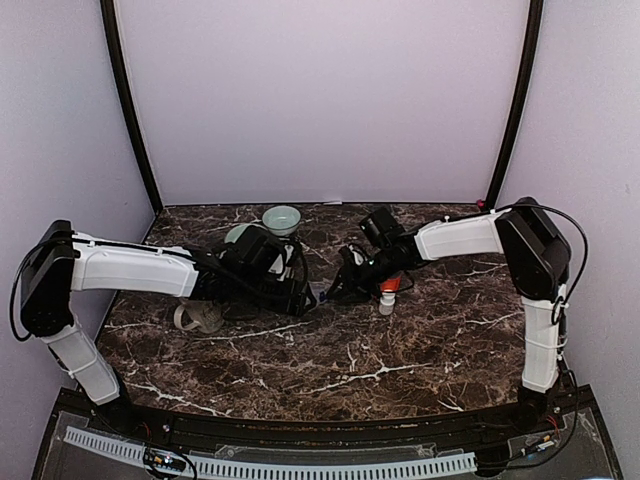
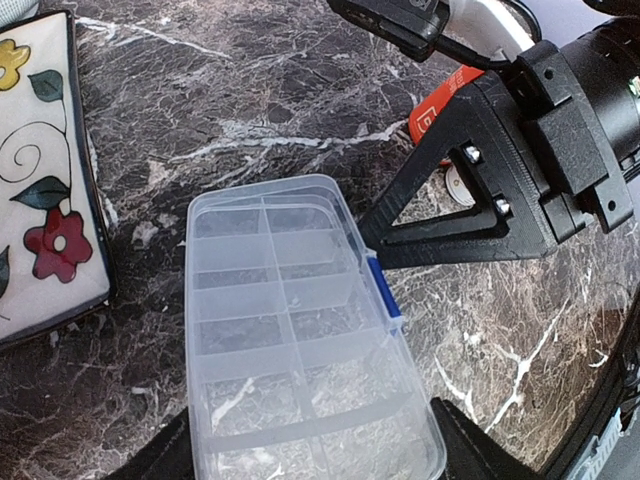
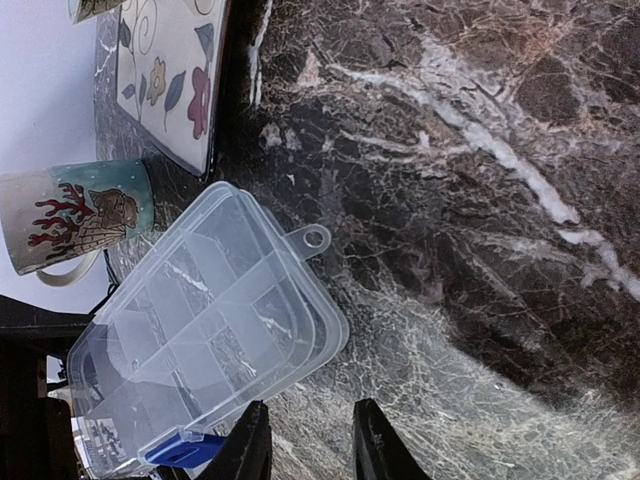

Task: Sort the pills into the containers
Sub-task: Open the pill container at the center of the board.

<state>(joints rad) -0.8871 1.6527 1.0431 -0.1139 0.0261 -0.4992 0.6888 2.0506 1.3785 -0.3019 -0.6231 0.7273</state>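
The clear organiser box [image 2: 290,330] is held tilted above the marble with its lid shut and a blue latch [image 2: 383,290] on its long side. Its cells, the containers, look empty. My left gripper [image 2: 315,452] is shut on the box across its width, one black finger against each long edge. My right gripper [image 3: 312,442] is open just beside the latch [image 3: 185,450], with only marble between its fingers. One of its fingers [image 2: 430,250] reaches the box's latch side. No pills show. In the top view both grippers, left [image 1: 295,288] and right [image 1: 338,286], meet mid-table.
A small white bottle stands right behind the right gripper. A floral tray [image 2: 40,170] lies left of the box and a cream mug [image 3: 70,215] beyond it. Two pale green bowls [image 1: 281,218] sit near the back wall.
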